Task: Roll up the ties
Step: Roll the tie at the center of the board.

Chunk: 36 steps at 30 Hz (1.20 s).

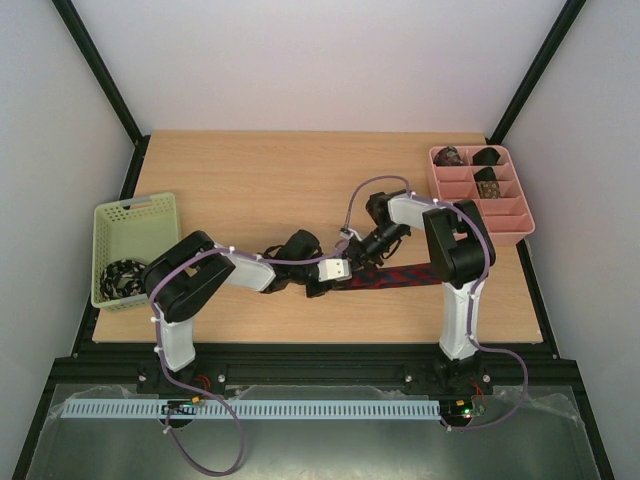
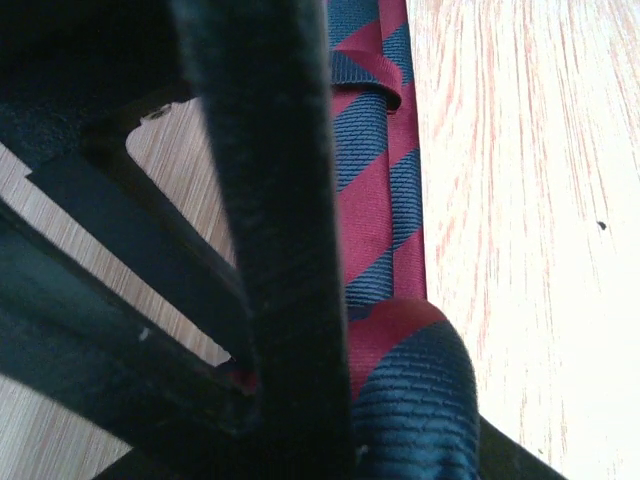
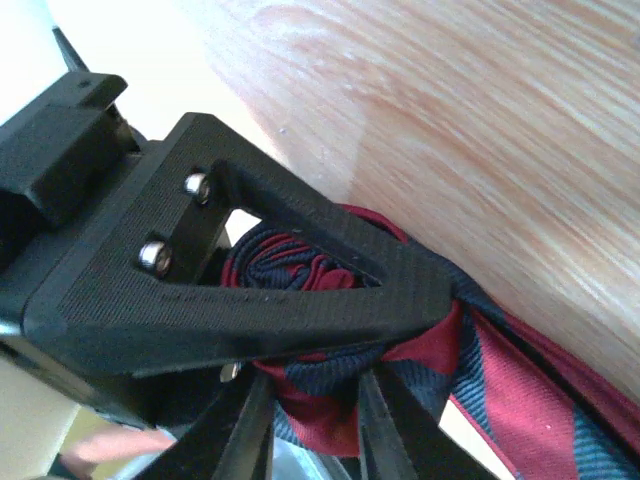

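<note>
The dark red tie with navy stripes (image 1: 400, 276) lies flat across the near table, its left end wound into a coil where both grippers meet. In the left wrist view the coil (image 2: 415, 400) sits between my left gripper's (image 2: 400, 425) fingers (image 2: 280, 250), and the flat strip (image 2: 380, 190) runs away from it. In the right wrist view my left gripper's (image 3: 330, 340) flat finger (image 3: 300, 305) presses across the coil's end (image 3: 320, 420); both of my right gripper's fingertips show at the bottom edge. In the top view the left gripper (image 1: 322, 280) and the right gripper (image 1: 350, 262) are close together.
A pink divided tray (image 1: 510, 228) at the far right holds three rolled ties (image 1: 488, 185) in its back compartments. A pale green mesh basket (image 1: 135, 215) at the left edge holds a black-white tie (image 1: 122, 275).
</note>
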{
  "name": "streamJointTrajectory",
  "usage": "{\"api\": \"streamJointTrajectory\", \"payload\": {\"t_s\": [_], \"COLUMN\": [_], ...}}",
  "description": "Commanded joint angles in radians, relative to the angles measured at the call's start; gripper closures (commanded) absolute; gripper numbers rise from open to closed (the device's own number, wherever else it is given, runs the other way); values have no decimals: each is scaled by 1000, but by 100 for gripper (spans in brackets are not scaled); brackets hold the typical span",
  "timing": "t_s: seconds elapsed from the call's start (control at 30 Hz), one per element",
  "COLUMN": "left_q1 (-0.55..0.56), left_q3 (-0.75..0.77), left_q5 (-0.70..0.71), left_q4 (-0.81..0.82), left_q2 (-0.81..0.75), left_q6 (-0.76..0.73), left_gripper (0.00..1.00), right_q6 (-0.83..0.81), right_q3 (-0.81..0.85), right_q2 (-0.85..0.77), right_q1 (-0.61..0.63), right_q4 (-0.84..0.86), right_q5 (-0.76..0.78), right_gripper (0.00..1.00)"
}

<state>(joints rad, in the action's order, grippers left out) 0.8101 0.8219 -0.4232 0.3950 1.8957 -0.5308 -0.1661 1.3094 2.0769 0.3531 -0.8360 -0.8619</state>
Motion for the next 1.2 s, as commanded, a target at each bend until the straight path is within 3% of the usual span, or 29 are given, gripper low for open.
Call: {"api": "streamJointTrajectory", "payload": {"t_s": [0.0,0.07,0.27,0.47,0.7,1.0,1.1,1.17], "left_q1": [-5,-11,-64,-64,-41,-39,-38,-41], "left_q3": [-35,-31,-1,7,30,89,95,109], "left_q5": [35,32,-60,-165,-225,-258,-238,-218], "left_q4": [-176,-178,-135,-110,-132,-137,-120,-123], "left_q2": [44,41,-28,-84,-27,20,34,49], "left_q6": [-34,-28,38,79,101,208,260,284], "left_gripper": [64,60,33,22,20,24,31,43], "right_q6": [14,15,-1,-15,16,39,33,24], "right_q3": [-8,-28,-110,-144,-191,-119,-101,-93], "right_q2": [49,37,21,0,-30,1,-2,-13], "right_q1": [2,-6,-49,-67,-43,-21,-21,-22], "right_q4": [-22,-15,39,105,162,172,161,152], "right_q5": [108,135,222,340,335,321,308,297], "right_gripper": [88,98,99,99,99,99,99,99]}}
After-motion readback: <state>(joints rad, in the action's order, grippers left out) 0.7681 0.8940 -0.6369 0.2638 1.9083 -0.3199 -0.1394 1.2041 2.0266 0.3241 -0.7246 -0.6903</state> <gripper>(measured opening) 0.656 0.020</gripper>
